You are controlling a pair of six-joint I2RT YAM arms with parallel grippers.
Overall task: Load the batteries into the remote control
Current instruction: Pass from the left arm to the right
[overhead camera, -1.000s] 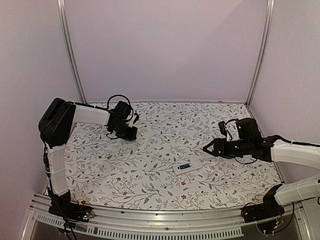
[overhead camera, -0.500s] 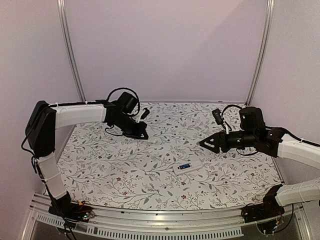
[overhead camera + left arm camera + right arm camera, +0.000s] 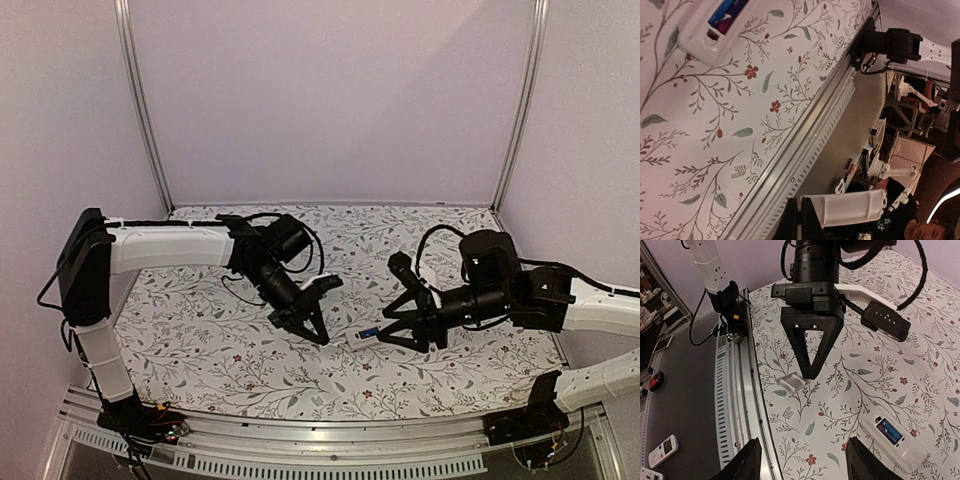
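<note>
The white remote control (image 3: 373,333) lies bay-up mid-table. It also shows in the left wrist view (image 3: 710,27) and the right wrist view (image 3: 896,439). A blue battery (image 3: 888,429) sits in its open bay (image 3: 726,11), with a dark shape beside it; I cannot tell whether that is the black battery. My left gripper (image 3: 318,330) hovers just left of the remote, shut on a small white plastic cover (image 3: 842,207), also seen in the right wrist view (image 3: 791,382). My right gripper (image 3: 405,338) is open and empty (image 3: 803,441), just right of the remote.
The floral table mat (image 3: 250,350) ends at a slotted metal rail (image 3: 300,455) along the near edge. Outside the table, another white remote (image 3: 662,447) lies on a grey surface. Cables hang from both wrists.
Both arms have swung in from the sides toward the remote. The left gripper came from farther back and a little left to just beside it. The right gripper has risen and closed a little.
</note>
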